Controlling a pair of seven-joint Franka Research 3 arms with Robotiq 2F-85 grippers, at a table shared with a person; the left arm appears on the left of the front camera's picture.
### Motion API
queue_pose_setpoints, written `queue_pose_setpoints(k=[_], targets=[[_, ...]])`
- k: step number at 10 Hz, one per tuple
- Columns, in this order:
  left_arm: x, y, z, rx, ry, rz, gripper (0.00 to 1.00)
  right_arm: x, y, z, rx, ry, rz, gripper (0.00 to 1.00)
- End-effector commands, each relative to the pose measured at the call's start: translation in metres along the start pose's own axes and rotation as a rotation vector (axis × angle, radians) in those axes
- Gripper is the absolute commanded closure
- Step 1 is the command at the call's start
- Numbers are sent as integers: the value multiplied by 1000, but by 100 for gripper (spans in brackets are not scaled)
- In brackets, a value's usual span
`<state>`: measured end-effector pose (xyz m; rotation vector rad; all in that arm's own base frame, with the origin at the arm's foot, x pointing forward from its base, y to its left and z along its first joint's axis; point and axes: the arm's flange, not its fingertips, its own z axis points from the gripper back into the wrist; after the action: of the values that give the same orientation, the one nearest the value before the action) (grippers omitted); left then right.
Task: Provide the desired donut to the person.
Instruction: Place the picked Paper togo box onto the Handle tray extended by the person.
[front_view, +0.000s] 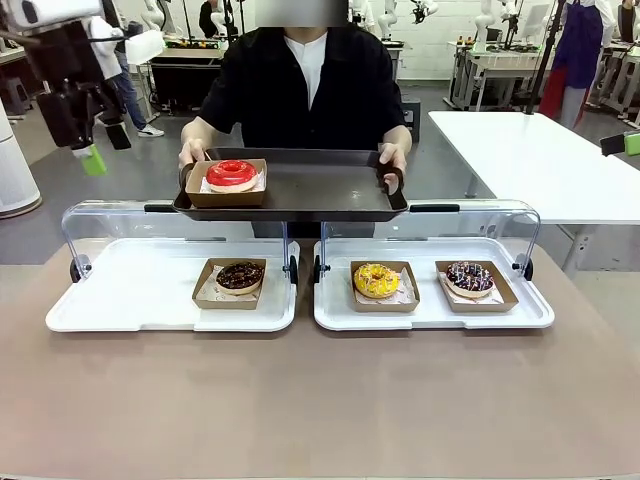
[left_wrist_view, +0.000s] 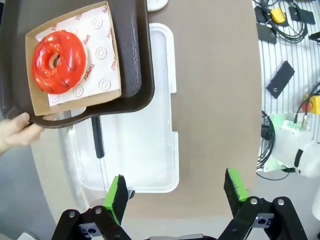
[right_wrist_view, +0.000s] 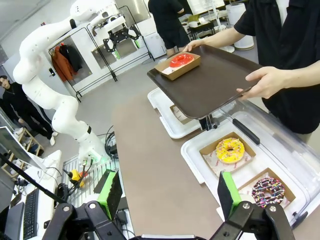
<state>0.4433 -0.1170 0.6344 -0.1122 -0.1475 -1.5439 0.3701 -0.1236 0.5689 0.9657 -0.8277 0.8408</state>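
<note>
The person (front_view: 300, 85) in a black jacket holds a dark brown tray (front_view: 320, 190) level over the far edge of the table. A red-glazed donut (front_view: 232, 174) lies in a cardboard box on the tray's left end, also seen from above as the red donut (left_wrist_view: 59, 61) and from the side as the red donut (right_wrist_view: 181, 60). My left gripper (front_view: 105, 148) hangs high at the far left, open and empty, its fingers (left_wrist_view: 118, 197) spread wide. My right gripper (right_wrist_view: 169, 195) is open too, with nothing between its pads, and sits at the right edge (front_view: 625, 143).
Two white trays with raised clear lids stand side by side. The left tray (front_view: 130, 300) holds a chocolate donut (front_view: 239, 277). The right tray (front_view: 430, 315) holds a yellow donut (front_view: 376, 280) and a sprinkled dark donut (front_view: 469, 277). The brown tabletop (front_view: 320, 400) in front is bare.
</note>
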Motion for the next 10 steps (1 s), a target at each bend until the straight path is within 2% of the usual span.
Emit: queue_pose_setpoints(k=[1,3,4,8,10], targets=[[-12,-8,-12,41,-47,3,0,1,0,0,12,-17,10,0],[-14,-4,-23,94,0,68,0,1,0,0,12,-17,10,0],[-13,-2,-7,30,-11,22,0,1,0,0,12,-17,10,0],[-12,-1,-11,41,-11,29,0,1,0,0,12,-17,10,0],[-69,23,0,-72,-379,-36,0,1,0,0,12,-17,10,0]])
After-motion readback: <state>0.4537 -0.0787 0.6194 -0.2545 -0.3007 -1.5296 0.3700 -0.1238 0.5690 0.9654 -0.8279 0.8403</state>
